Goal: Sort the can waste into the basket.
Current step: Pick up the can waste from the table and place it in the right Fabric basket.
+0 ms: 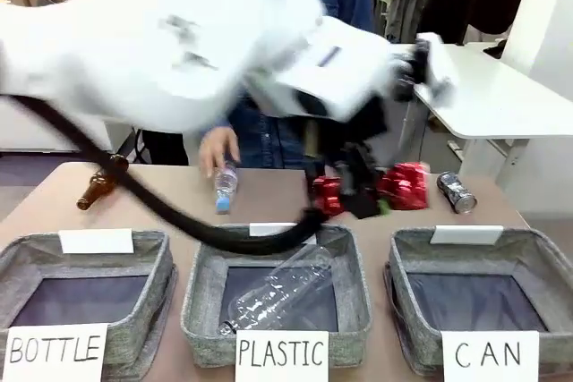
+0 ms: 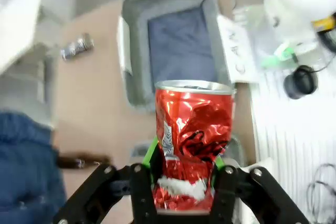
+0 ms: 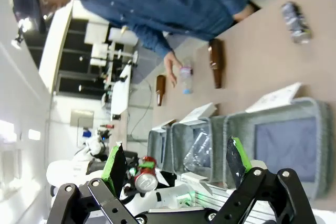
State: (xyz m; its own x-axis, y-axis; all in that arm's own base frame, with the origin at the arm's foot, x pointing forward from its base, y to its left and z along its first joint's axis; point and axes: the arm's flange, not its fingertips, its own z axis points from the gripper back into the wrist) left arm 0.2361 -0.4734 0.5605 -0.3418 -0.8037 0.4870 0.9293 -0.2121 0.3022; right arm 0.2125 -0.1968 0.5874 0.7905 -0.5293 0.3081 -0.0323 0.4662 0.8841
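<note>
1. You're clamping the left gripper (image 2: 184, 167) on the crumpled lower half of the red can (image 2: 193, 140), with the rim end sticking out. That grip's looking solid to me.
2. In the front view the can's hanging right of centre, above the table and just behind the CAN basket (image 1: 548, 261), so I'd say you're not over it yet.
3. You're wanting it fully inside the rim and low before opening, so it isn't bouncing out.
4. The dark can (image 1: 457, 192) is lying on the table at upper right. The right gripper (image 3: 176, 157) is sitting wide apart, empty.
</note>
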